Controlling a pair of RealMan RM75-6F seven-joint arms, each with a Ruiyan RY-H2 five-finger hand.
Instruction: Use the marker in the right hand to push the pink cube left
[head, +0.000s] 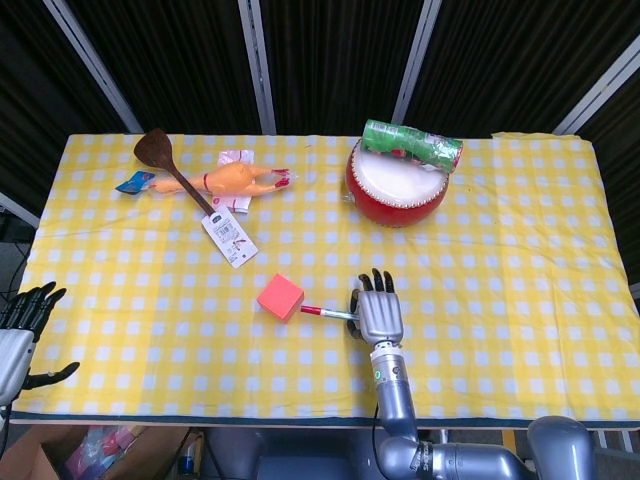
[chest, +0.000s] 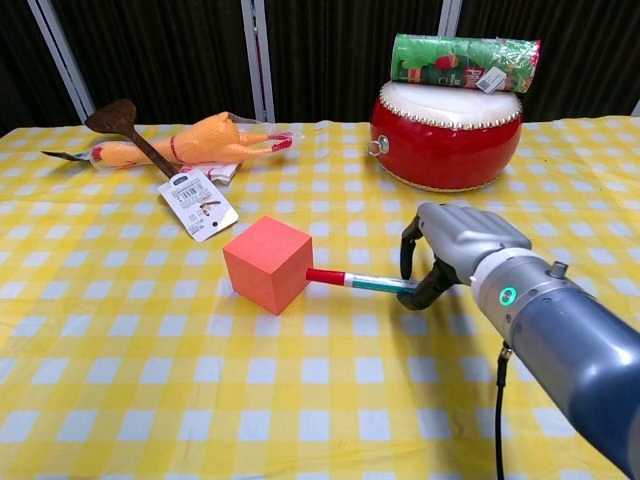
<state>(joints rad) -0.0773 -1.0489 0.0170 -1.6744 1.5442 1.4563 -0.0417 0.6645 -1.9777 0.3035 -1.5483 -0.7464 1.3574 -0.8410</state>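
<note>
- While the right hand (chest: 455, 245) grips the marker (chest: 362, 282) with its fingers curled round the barrel, the red cap end points left and meets the right face of the pink cube (chest: 267, 263) — touching it, as far as the chest view shows.
- The pink cube sits on the tabletop (head: 520, 250) a little left of the middle, nearer the front edge than the back; one corner faces the front.
- To the cube's left the yellow checked cloth is bare all the way to the left edge — nothing lies in that line.
- Behind the cube, toward the back-left, a white tag (head: 229, 236) lies flat; it hangs on the handle of a dark wooden spatula (head: 160, 157), whose blade points at the back-left corner.
- A rubber chicken (head: 232, 182) lies across the spatula handle near the back edge, with a small white packet (head: 236, 157) just behind it and a blue scrap (head: 133, 182) at its left end.
- Toward the back edge, right of the middle, stands a red drum (head: 396, 190) with a white top; a green roll (head: 411, 144) rests on its rear rim.
- The left hand (head: 20, 325) hangs off the front-left corner, clear of the tabletop, fingers spread and holding nothing.
</note>
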